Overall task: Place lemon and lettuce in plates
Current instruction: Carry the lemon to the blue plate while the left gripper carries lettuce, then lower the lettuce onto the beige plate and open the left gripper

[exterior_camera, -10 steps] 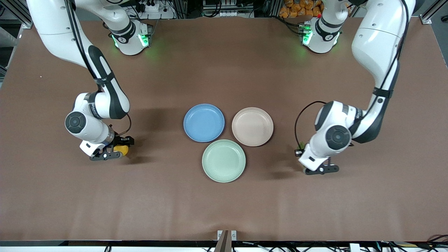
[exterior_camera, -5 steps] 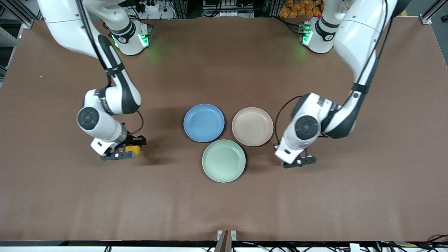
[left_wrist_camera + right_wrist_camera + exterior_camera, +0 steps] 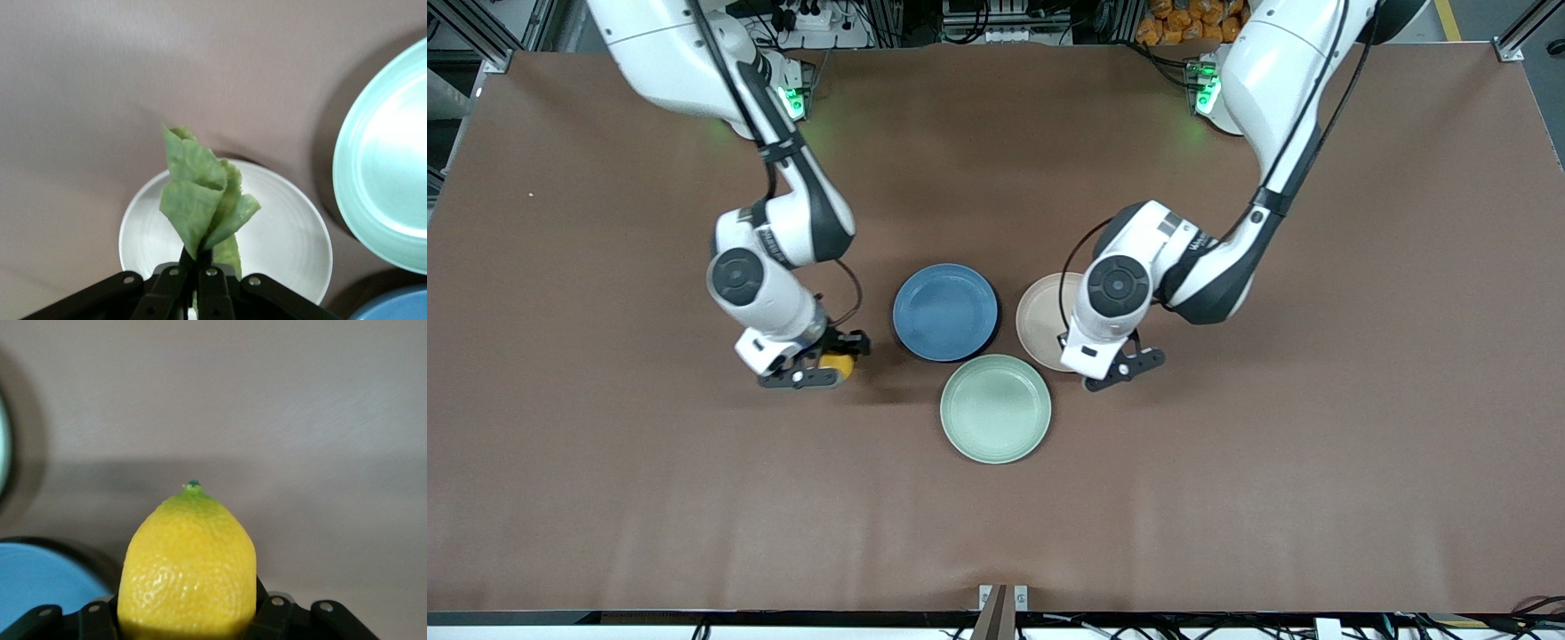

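Lettuce (image 3: 203, 203) pinched in left gripper (image 3: 198, 280), fingers clamped on the leaf's base, leaf bunched and standing up over the beige-pink plate (image 3: 287, 240). In the front view the left gripper (image 3: 1116, 369) hangs over roughly the middle of that plate. Lemon (image 3: 190, 570) gripped between the fingers of the right gripper (image 3: 190, 613), nub pointing away from the wrist; the right gripper (image 3: 818, 369) and lemon (image 3: 837, 363) sit over bare surface (image 3: 649, 498), beside the blue plate (image 3: 945, 311) toward the right arm's end, not yet over it.

Risks, judged:
- Lemon released now lands on the surface, not the plate. Even once over the plate, a round fruit dropped from height could roll off the shallow rim.
- Lettuce is light and folded, so it may cling to a finger on release, or flop across the rim onto the mint-green plate.
- Both arms converge on adjacent plates, so wrists could crowd.
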Tool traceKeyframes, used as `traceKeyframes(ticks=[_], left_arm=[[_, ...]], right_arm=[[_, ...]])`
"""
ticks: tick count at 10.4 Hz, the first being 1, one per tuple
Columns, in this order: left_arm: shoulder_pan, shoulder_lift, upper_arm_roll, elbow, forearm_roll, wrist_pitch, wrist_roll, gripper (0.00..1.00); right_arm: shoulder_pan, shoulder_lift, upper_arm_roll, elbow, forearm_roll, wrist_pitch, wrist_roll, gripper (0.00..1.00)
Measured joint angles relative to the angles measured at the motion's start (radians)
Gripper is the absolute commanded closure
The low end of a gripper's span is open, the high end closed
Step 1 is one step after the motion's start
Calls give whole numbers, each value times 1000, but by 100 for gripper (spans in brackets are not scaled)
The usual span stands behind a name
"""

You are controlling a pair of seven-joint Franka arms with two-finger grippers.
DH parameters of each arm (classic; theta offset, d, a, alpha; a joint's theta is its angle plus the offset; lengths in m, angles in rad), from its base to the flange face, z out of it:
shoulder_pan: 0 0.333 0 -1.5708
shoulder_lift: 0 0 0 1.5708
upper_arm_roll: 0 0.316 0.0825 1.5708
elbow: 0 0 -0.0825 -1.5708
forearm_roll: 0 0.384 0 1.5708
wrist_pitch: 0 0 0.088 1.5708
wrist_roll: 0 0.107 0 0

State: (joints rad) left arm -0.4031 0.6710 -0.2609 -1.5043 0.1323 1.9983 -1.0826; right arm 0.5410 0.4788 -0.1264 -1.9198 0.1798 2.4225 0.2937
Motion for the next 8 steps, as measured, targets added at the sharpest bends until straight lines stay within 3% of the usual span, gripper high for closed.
traceKeyframes(ticks=[1,2,3,8], left_arm=[[-14,4,0,-8,0,-6,-42,82],[-21,8,0,-16,0,-18,-58,45],[-25,12,0,-21,-1,-30,-61,0],[-16,12,7,-11,-1,-39,-62,0]], right_arm=[[35,3,1,0,0,0,49,91],[65,10,3,2,1,0,97,91],[88,23,8,8,1,0,138,91],[154,121,52,78,1,6,252,89]])
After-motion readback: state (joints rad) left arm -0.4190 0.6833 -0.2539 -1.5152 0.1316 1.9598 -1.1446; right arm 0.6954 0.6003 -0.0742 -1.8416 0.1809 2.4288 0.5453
